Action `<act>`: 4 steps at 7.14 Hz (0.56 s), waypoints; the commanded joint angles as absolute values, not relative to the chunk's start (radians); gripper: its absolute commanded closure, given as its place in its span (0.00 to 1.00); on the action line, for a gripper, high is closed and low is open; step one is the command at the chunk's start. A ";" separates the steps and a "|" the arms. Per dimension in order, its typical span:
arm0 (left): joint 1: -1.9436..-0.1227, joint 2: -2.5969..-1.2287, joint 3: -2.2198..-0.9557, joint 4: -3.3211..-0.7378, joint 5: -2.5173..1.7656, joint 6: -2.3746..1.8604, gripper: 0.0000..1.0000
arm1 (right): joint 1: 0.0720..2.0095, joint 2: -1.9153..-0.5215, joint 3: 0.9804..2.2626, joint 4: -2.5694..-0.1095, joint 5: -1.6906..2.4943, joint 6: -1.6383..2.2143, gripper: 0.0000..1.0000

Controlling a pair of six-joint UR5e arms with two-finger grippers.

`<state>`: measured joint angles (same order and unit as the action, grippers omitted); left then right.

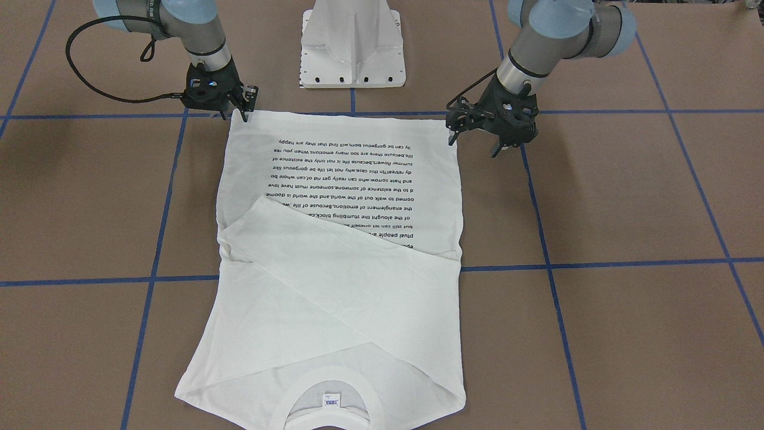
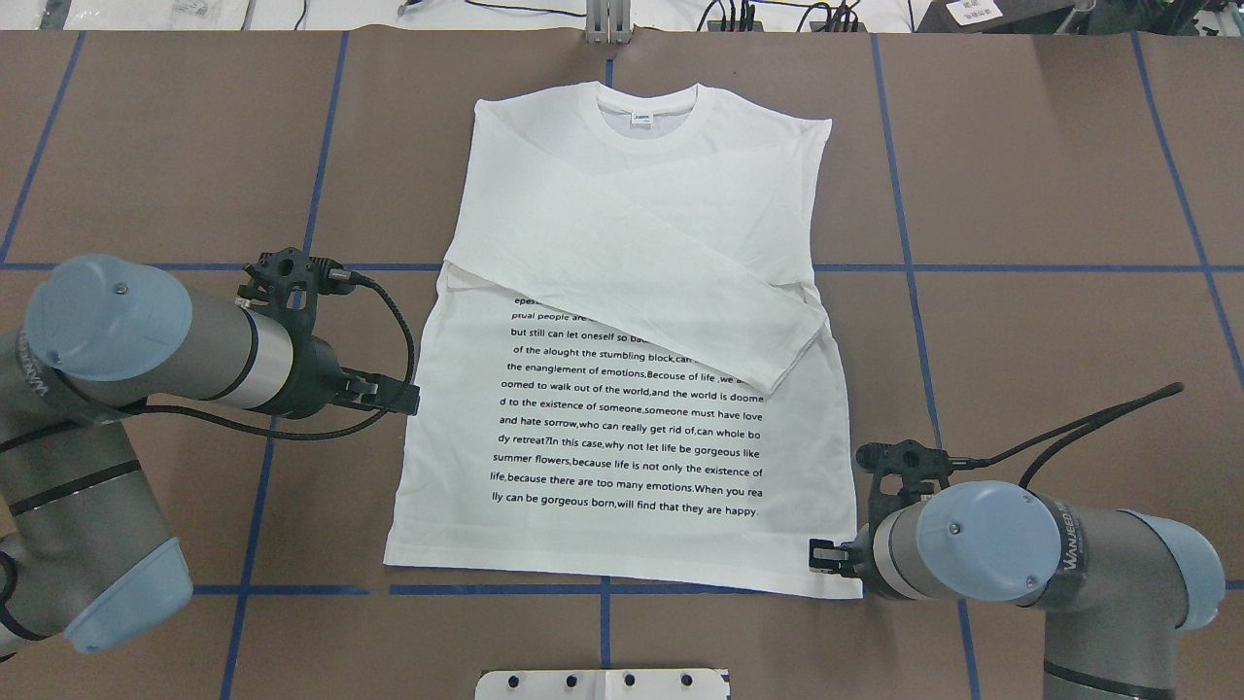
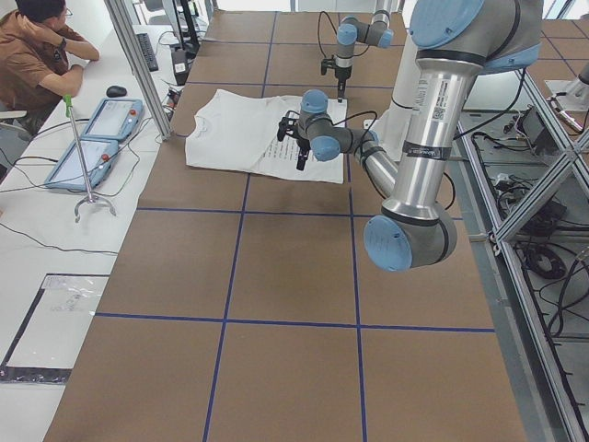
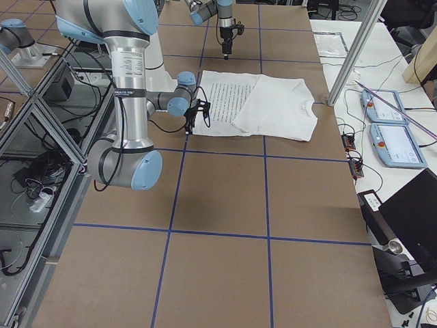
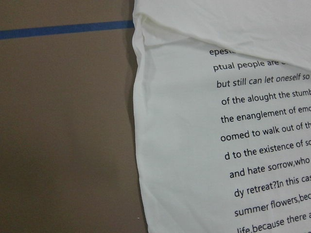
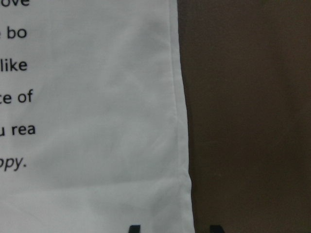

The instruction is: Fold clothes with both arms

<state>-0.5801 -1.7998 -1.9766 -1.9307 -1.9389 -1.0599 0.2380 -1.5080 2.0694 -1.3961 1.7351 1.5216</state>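
- My left gripper point(image 2: 406, 397) sits furthest left in the overhead view, at the end of the left arm point(image 2: 146, 340). It is just beside the shirt's left side edge, about halfway up the body.
- In the front-facing view its two fingers stand well apart with nothing between them. The left wrist camera shows only the cloth edge and bare table point(image 2: 1020, 175), with no fingers in shot.
- The white long-sleeved T-shirt point(image 2: 622, 437) lies flat in the middle of the table, printed text up. Its hem is towards the robot's pedestal base point(image 2: 603, 683) and its ribbed collar point(image 2: 646, 97) is on the far side, with the small label point(image 2: 642, 119) showing inside.
- One sleeve point(image 2: 661, 282) is folded diagonally across the chest. Its cuff end rests over the first lines of text, towards the shirt's right edge.
- Blue tape lines point(image 2: 1020, 268) cross the brown table, and one passes under the shirt at mid-body.
- My right gripper point(image 2: 821, 556), on the right arm point(image 2: 982, 544), is down at the hem's right corner.
- The right wrist camera shows two black fingertips point(image 6: 133, 228) spread apart, with the corner's edge between them. The gripper is opening.
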 commanded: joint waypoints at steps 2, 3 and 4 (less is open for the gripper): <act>-0.580 -1.802 -1.976 -1.931 -1.939 -1.060 0.00 | 0.238 -1.506 2.057 -1.396 1.735 1.523 0.23; -0.580 -1.804 -1.976 -1.931 -1.939 -1.060 0.00 | 0.236 -1.506 2.051 -1.396 1.736 1.522 0.23; -0.580 -1.807 -1.977 -1.931 -1.939 -1.061 0.00 | 0.236 -1.506 2.046 -1.396 1.738 1.522 0.23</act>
<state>-0.5799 -1.8040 -1.9760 -1.9313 -1.9389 -1.0604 0.2369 -1.5066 2.0526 -1.3959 1.7363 1.5221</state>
